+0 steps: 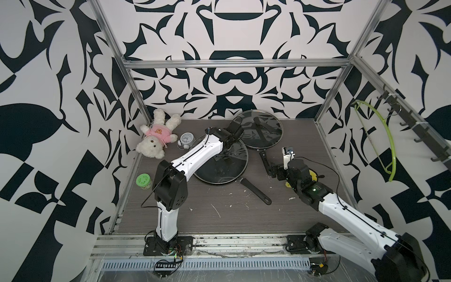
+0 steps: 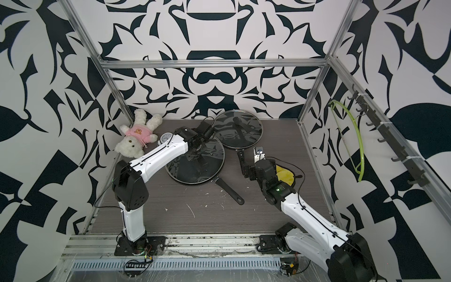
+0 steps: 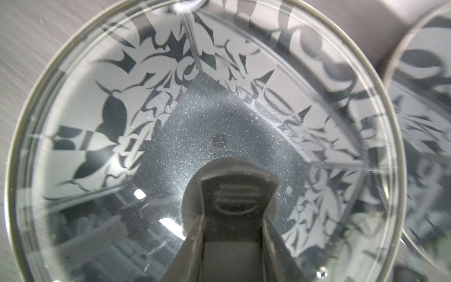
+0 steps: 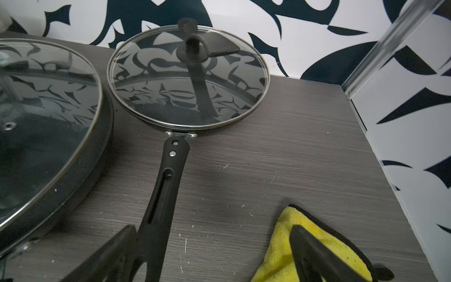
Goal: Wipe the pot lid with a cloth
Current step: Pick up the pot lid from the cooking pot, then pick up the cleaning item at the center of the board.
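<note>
**Left arm.** The left gripper is positioned over the centre of the pot lid. Its fingers are closed against both sides of the black lid handle. The glass lid sits on the larger dark pan, near the middle of the table.

**Right arm.** The right gripper has its jaws spread wide and holds nothing. It is low over the right part of the table. One finger is just beside the long handle of the second lidded pan. The other finger lies over the cloth; contact with the cloth cannot be confirmed.

**Cloth.** The yellow cloth with dark trim lies on the table on the robot's right, near the side wall. It is well apart from the gripped lid. In both top views the right wrist covers part of it.

**Other items.**
- A teddy bear in a pink shirt lies at the far left corner.
- An alarm clock stands just beside the bear.
- A green-capped jar stands at the left edge.
- A green hanger hangs on the right-hand rail.
</note>
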Robot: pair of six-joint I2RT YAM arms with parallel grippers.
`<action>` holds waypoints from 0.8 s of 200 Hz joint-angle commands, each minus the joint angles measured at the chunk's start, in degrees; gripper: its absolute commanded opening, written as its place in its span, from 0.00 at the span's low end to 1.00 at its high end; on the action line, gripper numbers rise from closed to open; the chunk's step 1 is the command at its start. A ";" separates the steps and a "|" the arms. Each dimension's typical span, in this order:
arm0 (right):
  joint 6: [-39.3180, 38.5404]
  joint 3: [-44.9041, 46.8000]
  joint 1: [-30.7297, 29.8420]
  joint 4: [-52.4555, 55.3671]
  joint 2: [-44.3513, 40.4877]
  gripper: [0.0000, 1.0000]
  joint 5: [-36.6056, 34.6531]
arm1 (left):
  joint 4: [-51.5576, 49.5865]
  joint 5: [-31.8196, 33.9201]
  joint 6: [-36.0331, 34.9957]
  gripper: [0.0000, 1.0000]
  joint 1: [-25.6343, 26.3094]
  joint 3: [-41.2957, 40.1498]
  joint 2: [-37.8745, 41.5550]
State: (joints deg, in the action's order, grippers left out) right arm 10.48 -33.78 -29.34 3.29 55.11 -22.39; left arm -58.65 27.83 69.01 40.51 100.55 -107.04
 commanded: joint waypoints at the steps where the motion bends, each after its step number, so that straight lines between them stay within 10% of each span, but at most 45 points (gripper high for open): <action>1: 6.59 -3.03 0.21 0.85 -0.51 1.00 -6.24 | 10.89 3.02 -7.00 0.02 -0.12 -3.93 9.85; 48: 22.81 -5.51 8.47 11.77 2.77 1.00 -9.00 | 26.69 -1.07 -16.41 0.00 -1.00 -16.01 21.97; 160: 34.60 -5.73 21.00 14.02 22.45 0.90 -4.41 | 60.65 -47.61 -17.29 0.00 -16.42 -38.56 40.10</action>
State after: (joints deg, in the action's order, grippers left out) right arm 40.40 -37.47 -9.13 16.14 75.09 -27.97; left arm -14.96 -7.86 50.54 24.97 61.34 -70.67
